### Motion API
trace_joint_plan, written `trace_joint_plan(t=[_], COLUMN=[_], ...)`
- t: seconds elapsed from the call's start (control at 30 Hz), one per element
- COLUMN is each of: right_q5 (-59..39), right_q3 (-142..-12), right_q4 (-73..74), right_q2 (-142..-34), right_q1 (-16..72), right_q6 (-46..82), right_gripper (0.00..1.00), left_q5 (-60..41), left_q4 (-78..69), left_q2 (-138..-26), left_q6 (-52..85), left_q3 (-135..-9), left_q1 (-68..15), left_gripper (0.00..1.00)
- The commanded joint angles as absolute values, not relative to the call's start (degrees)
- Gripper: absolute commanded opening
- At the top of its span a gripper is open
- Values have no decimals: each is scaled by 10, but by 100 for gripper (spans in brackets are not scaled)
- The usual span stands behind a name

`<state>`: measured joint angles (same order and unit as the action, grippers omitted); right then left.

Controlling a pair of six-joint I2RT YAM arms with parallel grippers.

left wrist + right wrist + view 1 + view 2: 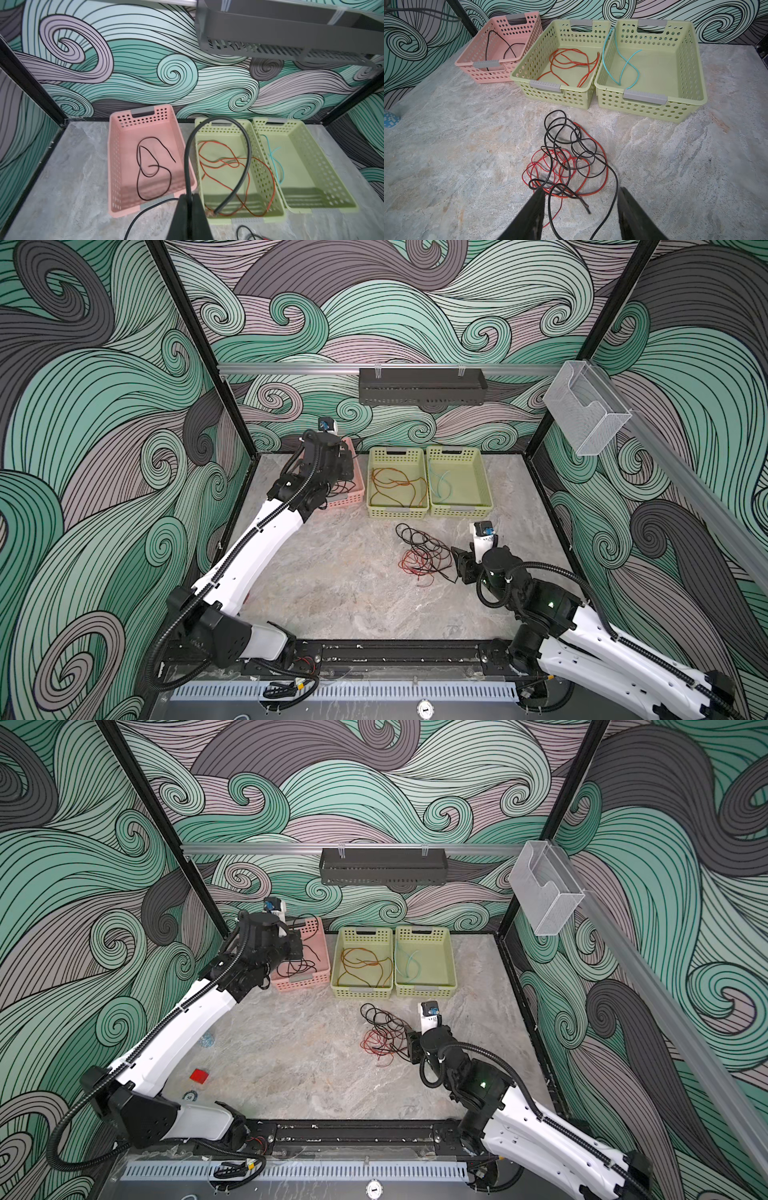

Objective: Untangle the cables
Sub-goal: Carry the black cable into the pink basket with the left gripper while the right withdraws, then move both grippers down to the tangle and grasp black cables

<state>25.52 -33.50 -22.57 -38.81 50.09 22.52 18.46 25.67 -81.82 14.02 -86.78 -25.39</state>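
No text, label, brand or number can be read in any view. In both top views a small round white disc (424,709) in front of the worktop (332,593) bears a dark mark, too small to read.

Baskets (398,512) crowd the rear; tangled cables (424,558) clutter the middle.

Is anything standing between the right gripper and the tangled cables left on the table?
Nothing visible. The right gripper is open at the near edge of the tangled cables, one black strand lying between its fingers; the baskets stand beyond the pile.
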Motion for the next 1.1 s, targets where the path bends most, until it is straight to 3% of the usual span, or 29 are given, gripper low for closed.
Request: trace_joint_plan(t=[0.0, 0.37, 0.4, 0.43, 0.5, 0.57, 0.63, 0.8, 1.07], right_q5=[263, 250, 250, 249, 248, 249, 246, 182, 106], right_q3=[-329, -321, -321, -322, -324, -326, -325, -338, -432], right_q4=[-218, -210, -212, -214, -219, -225, -229, -216, -207], right_q2=[-388, -398, -397, -396, -391, -387, -385, -430, -641], right_q1=[496, 483, 482, 482, 481, 481, 481, 480, 470], right_q6=[217, 216, 216, 217, 219, 219, 220, 210, 192], right_gripper=[57, 58, 58, 58, 58, 58, 58, 57, 54], left_q5=[182, 190, 182, 174, 146, 132, 128, 51, -5], left_q4=[238, 137, 139, 144, 188, 293, 354, 316, 227], left_q2=[-861, -1057, -1077, -1097, -1138, -1170, -1177, -1060, -844], left_q6=[92, 110, 112, 111, 106, 118, 141, 170, 237], left_q3=[-926, -1028, -1041, -1056, -1096, -1161, -1187, -1029, -700], left_q1=[-238, -137, -130, -127, -120, -121, -121, -136, -243], left_gripper=[0, 0, 3, 15, 46, 58, 60, 66, 65])
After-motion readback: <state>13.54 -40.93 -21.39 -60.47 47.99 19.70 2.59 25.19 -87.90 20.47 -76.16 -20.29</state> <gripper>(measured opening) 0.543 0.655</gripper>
